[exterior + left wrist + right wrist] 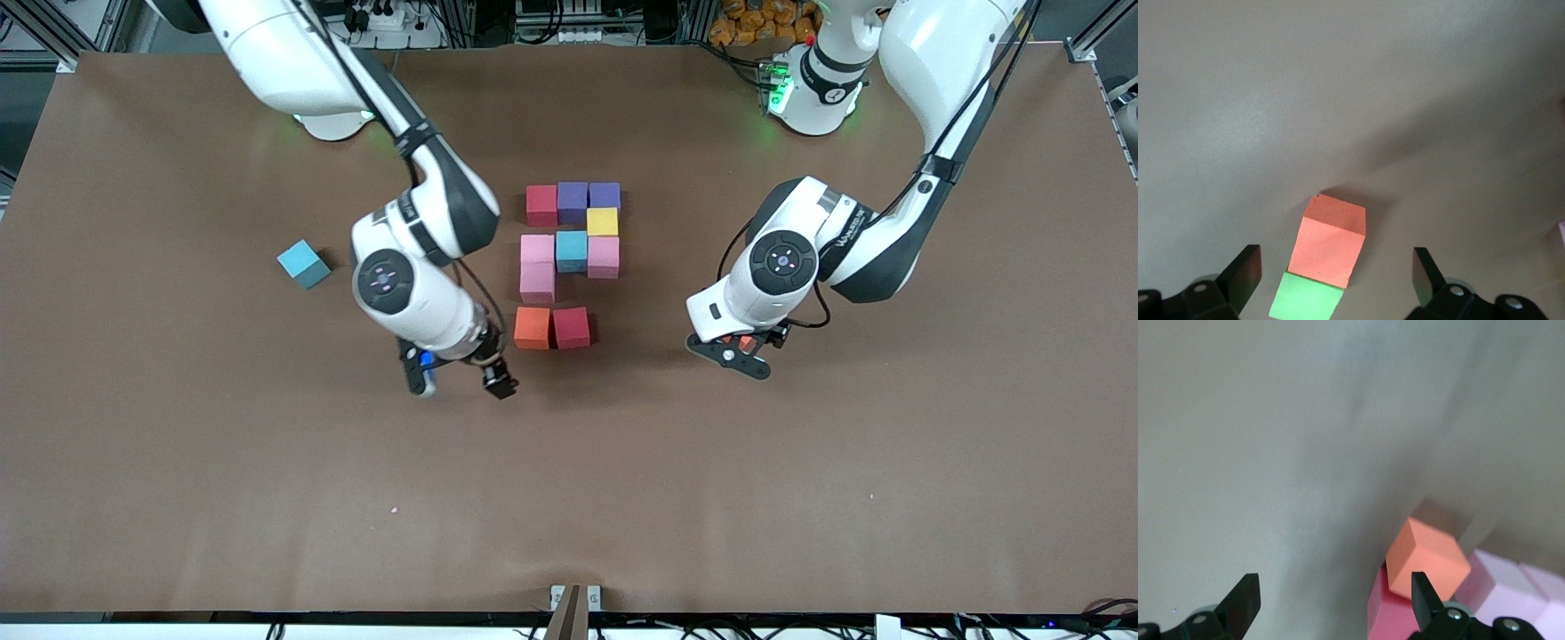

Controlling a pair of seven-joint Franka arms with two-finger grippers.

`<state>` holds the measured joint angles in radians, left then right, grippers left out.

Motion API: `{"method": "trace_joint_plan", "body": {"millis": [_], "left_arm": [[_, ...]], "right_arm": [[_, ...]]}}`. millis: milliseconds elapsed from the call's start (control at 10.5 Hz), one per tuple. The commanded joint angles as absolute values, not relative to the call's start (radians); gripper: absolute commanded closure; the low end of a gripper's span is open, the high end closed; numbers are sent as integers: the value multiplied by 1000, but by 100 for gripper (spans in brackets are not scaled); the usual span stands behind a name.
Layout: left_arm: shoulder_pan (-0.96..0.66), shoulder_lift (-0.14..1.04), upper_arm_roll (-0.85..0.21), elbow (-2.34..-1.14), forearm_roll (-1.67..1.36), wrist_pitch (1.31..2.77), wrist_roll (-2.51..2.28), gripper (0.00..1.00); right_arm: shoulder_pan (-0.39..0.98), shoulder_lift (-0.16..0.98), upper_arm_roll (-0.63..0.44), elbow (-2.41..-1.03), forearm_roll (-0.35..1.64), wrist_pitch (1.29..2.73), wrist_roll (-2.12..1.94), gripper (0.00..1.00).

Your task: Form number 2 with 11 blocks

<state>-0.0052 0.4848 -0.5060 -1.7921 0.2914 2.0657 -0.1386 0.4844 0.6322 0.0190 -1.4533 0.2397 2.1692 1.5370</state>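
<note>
Ten blocks lie in a blocky figure mid-table: red and two purple in the row farthest from the camera, then yellow, then pink, sky-blue, pink, then one pink, then orange and red nearest. My right gripper is open over bare table beside that orange block. My left gripper is open, well above a second orange block that touches a green cube.
A loose teal cube sits toward the right arm's end of the brown table. Both arms lean over the table on either side of the figure.
</note>
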Motion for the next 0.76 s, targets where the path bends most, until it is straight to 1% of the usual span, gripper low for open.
{"method": "trace_joint_plan", "body": {"millis": [0,191,477,668], "left_arm": [[31,440,-517,-1853,291,2095,-54,0],[46,439,-523,-1865,291,2097,-19,0],[109,440,-560,-1896,291,2144,55,0],[112,446,-568,-1898,291,2148,57,0]], "right_arm": [[398,627,35,-1443,224,2116,1392,0],[335,611,32,-1447,222,2013,1219,0],[241,569,31,-1456,221,1846,929,0],[190,531,31,-1479,219,1772,720,0]]}}
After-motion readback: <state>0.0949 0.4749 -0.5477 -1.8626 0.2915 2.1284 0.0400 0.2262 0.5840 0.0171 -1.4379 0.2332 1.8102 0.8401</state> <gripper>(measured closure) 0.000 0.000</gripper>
